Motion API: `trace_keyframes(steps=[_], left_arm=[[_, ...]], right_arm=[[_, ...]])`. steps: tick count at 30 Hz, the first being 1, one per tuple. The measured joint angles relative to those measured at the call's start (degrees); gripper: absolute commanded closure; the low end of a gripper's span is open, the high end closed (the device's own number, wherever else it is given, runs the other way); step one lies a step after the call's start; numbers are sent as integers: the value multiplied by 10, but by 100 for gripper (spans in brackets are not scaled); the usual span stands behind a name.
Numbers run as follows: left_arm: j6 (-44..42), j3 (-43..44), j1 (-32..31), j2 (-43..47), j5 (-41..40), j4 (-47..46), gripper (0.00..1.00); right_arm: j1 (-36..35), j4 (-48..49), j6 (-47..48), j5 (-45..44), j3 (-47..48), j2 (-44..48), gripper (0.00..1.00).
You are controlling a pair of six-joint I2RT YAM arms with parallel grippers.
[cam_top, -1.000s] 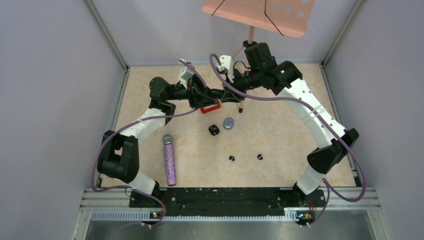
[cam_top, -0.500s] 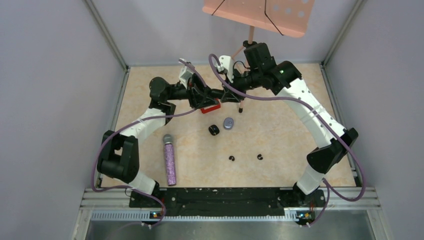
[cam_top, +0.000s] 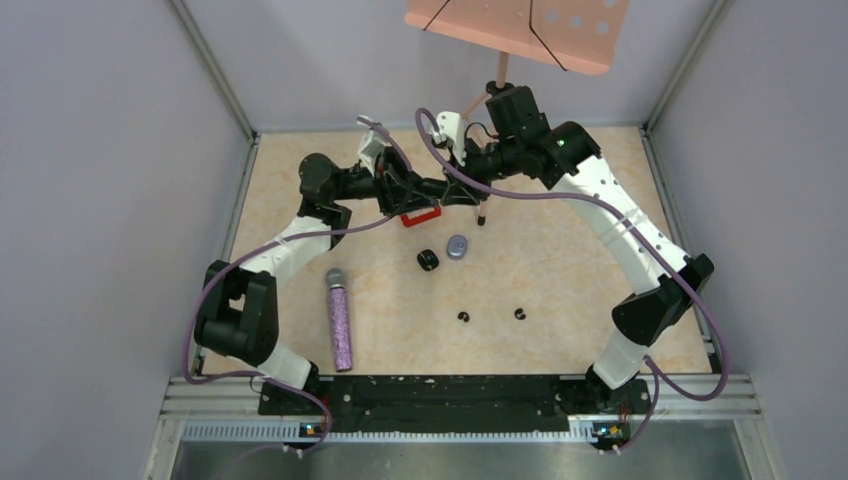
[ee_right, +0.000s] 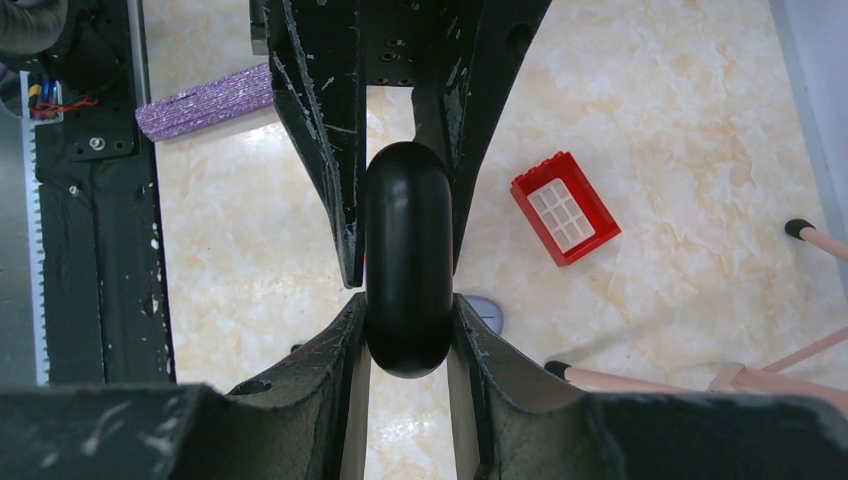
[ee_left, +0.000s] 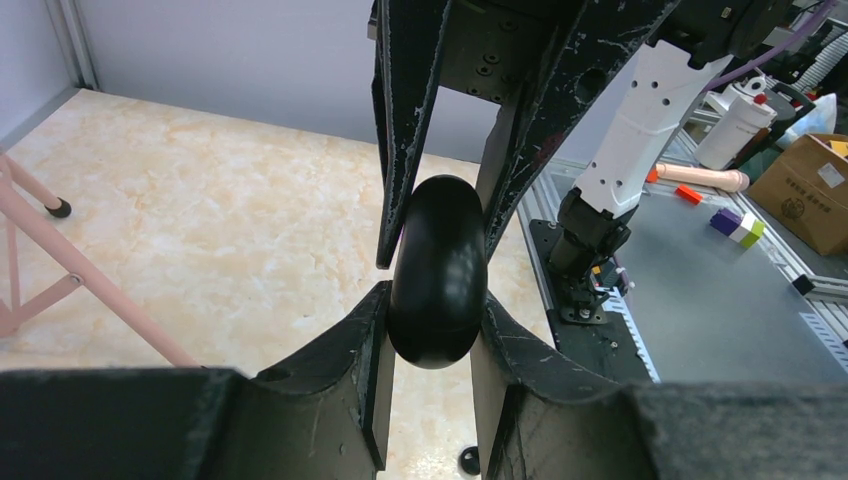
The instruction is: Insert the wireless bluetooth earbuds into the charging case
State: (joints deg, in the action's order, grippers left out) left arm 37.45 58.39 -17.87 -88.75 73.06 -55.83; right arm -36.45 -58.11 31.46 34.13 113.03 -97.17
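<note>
A glossy black oval charging case (ee_left: 437,265) hangs above the back middle of the table, pinched from both sides. My left gripper (ee_left: 437,300) is shut on its near end, and the right gripper's fingers (ee_left: 400,150) reach in from above. From the right wrist, my right gripper (ee_right: 408,300) is shut on the same case (ee_right: 407,250). In the top view the left gripper (cam_top: 430,188) and right gripper (cam_top: 452,186) meet tip to tip, hiding the case. Two tiny black earbuds (cam_top: 463,317) (cam_top: 519,314) lie apart on the table in front.
A grey oval case (cam_top: 458,247) and a small black round object (cam_top: 428,260) lie below the grippers. A red brick (cam_top: 421,215) sits under the left gripper. A glittery purple microphone (cam_top: 340,320) lies at the front left. A pink stand (cam_top: 500,70) rises at the back.
Both grippers stay together on the black case. The joined pair has stayed in place; nothing on the table has moved.
</note>
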Motion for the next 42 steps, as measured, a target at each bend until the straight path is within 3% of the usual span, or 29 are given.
trace_keyframes(steps=[2,6,15,38,42], left_arm=[[0,0,0,0,0,0,100],[0,0,-1,0,2,-7,100],[1,-5,-1,-3,1,-41,100],[-1,-15,-1,-9,-8,-38,100],[4,-18,8,-9,-27,-23,100]], right_arm=[[0,0,1,0,0,0,57],[0,-16,0,1,18,-7,49],[33,-69,-84,77,157,-84,50],[83,-73,-161,104,210,-97,48],[97,-67,-145,82,150,-40,52]])
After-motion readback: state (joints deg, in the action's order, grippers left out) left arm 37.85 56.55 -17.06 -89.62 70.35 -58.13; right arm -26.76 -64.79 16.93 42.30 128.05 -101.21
